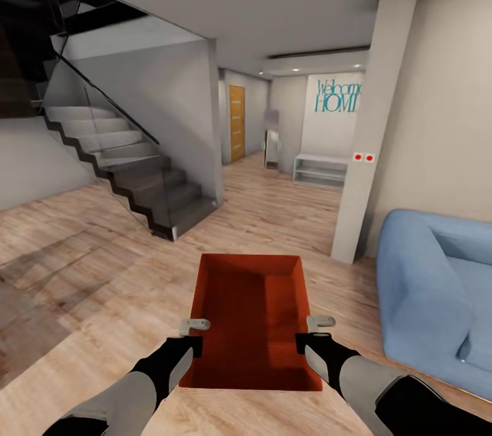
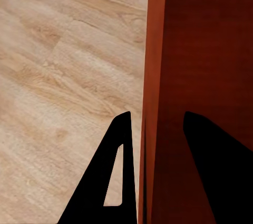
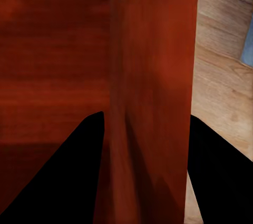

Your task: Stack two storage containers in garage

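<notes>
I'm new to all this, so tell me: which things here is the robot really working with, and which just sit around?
Part of the job:
- storage container, orange-red, open-topped
- left gripper pinching one side wall
- right gripper pinching the other side wall

Just around:
- blue sofa
- staircase
- Welcome Home sign
- white bench

We hold the storage container (image 1: 249, 316) straight ahead between our arms, the left gripper (image 1: 195, 327) on its left wall and the right gripper (image 1: 318, 323) on its right wall. The staircase (image 1: 130, 169) rises at our left, the sofa (image 1: 437, 292) sits at our right, and a hallway shelf (image 1: 321, 169) lies beyond.
</notes>
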Motion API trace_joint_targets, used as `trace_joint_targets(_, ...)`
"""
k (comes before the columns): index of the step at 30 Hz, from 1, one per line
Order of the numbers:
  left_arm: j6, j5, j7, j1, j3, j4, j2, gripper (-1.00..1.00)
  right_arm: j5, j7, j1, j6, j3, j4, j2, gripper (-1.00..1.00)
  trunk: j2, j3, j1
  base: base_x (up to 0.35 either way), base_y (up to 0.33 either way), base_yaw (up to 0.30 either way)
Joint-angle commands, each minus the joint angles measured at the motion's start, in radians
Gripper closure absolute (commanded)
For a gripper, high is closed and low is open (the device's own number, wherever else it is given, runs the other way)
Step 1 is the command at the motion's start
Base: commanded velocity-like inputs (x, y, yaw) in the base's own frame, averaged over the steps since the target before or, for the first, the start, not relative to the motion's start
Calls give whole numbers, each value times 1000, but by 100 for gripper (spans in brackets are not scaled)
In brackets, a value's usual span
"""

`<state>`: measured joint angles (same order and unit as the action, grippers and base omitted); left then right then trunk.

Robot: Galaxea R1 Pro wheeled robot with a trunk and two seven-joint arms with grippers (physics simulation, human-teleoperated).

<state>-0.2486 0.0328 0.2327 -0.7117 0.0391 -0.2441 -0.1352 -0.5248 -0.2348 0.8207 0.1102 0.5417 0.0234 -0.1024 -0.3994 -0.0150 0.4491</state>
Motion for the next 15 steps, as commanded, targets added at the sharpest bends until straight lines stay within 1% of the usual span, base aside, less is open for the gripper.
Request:
trace_joint_targets(1, -8, -7, 13, 0, -16, 2, -1, 100, 11, -44, 0, -46, 89, 3, -5, 100, -1, 0, 1, 322, 0, 0)
trace_joint_targets(15, -8, -7, 12, 0, -16, 2, -1, 100, 11, -44, 0, -46, 89, 3, -5, 100, -1, 0, 1, 322, 0, 0)
